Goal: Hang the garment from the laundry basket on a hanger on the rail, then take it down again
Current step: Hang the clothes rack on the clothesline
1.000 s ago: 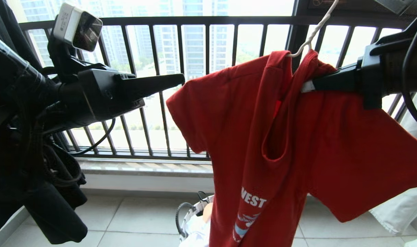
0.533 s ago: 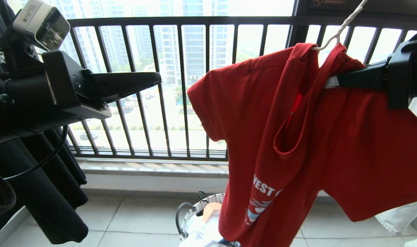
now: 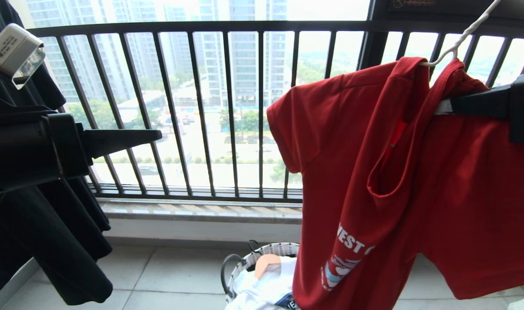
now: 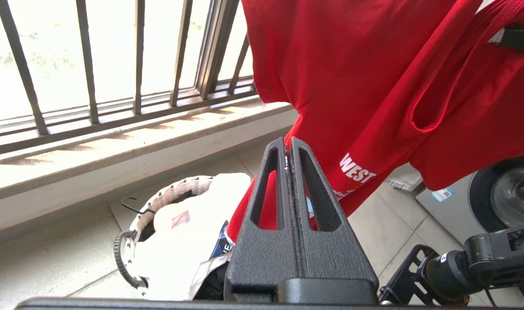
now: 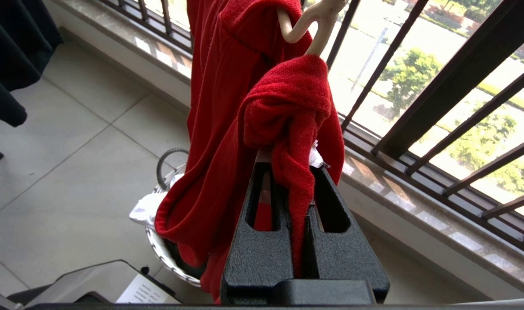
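Note:
The garment (image 3: pixel 352 172), a bright red T-shirt with white lettering, hangs on the hanger (image 3: pixel 464 32), a thin pale wire whose hook runs up out of the head view. My right gripper (image 3: pixel 438 106) reaches in from the right and is shut on a bunched fold of the garment (image 5: pixel 283 107) by the neckline, just under the hanger (image 5: pixel 305 26). My left gripper (image 3: pixel 158 135) is at the left, shut and empty, pointing toward the garment (image 4: pixel 352 77) and well apart from it. The laundry basket (image 3: pixel 262 252) stands on the floor below. The rail is out of view.
A black barred window railing (image 3: pixel 262 26) runs across behind everything. A long black curtain hangs at the far left behind my left arm. White cloth (image 3: pixel 266 284) fills the basket. A washing machine (image 4: pixel 503 198) stands on the tiled floor past the garment.
The garment, hanger and right gripper have shifted to the right together. My left gripper has drawn back to the left and lower, still shut.

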{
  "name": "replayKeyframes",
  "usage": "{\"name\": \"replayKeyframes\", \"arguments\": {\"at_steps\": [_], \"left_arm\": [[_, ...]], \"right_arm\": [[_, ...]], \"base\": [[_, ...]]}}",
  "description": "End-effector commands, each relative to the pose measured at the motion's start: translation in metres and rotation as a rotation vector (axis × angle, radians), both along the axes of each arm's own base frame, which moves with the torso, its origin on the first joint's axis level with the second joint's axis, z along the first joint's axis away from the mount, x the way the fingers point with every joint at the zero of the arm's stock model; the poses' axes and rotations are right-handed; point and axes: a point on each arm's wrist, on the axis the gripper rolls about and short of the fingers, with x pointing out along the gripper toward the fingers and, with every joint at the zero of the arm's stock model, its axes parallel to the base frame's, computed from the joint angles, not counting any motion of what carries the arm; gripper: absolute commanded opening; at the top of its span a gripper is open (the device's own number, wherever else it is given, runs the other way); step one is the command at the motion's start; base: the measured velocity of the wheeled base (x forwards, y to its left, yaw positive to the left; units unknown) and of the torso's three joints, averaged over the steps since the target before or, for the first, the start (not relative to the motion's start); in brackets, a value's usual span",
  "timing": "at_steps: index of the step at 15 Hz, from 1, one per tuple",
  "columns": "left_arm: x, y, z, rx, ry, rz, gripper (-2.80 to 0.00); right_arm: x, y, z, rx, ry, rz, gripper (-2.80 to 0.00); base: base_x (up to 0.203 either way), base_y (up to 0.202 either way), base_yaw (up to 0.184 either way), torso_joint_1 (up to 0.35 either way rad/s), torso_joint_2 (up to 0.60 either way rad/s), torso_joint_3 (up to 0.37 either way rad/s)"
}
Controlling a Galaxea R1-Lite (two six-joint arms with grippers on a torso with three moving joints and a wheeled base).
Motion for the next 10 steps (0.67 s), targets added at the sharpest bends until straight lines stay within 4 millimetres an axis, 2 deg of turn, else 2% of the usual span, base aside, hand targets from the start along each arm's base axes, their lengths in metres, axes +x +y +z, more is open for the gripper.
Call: {"name": "replayKeyframes", "arguments": {"at_steps": [1,4,6,10], "left_arm": [[0.002,0.002,0.002,0.042,0.011,0.014,-2.80],[-0.006,0.004,0.005,0.045,-0.004,0.021,-2.80],[-0.007,0.006,0.008,0.054,0.019,0.043,-2.80],[-0.006,0.021,0.003,0.172,-0.005,0.132,-2.80]], "right_arm": [[-0.002,-0.001,-0.002,0.016,0.016,-0.018,-2.80],[-0.005,-0.002,-0.008,0.020,0.027,-0.024,-2.80],[-0.015,-0.007,-0.010,0.022,0.009,-0.041,-2.80],[-0.026,-0.014,-0.015,0.007,-0.001,-0.116,-2.80]], "base": [[0.000,0.000,0.000,0.000,0.00,0.000],[0.000,0.000,0.000,0.000,0.00,0.000],[0.000,0.000,0.000,0.000,0.00,0.000],[0.000,0.000,0.000,0.002,-0.01,-0.015]]}}
